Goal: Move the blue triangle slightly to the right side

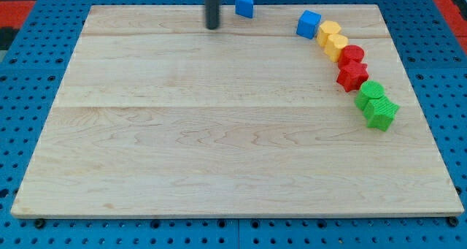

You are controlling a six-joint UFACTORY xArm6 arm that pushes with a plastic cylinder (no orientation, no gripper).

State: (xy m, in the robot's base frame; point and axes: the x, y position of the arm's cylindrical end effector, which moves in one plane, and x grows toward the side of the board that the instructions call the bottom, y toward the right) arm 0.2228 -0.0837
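Observation:
The blue triangle (244,4) sits at the top edge of the wooden board (219,147), a little right of centre. My tip (212,27) is on the board just to the left of the blue triangle and slightly below it, with a small gap between them. The rod rises out of the view's top.
A curved row of blocks runs down the view's right: a blue cube (309,23), two yellow blocks (329,32) (336,46), a red block (351,56), a red star (352,75), a green block (371,91) and a green star (380,112). A blue pegboard (29,59) surrounds the board.

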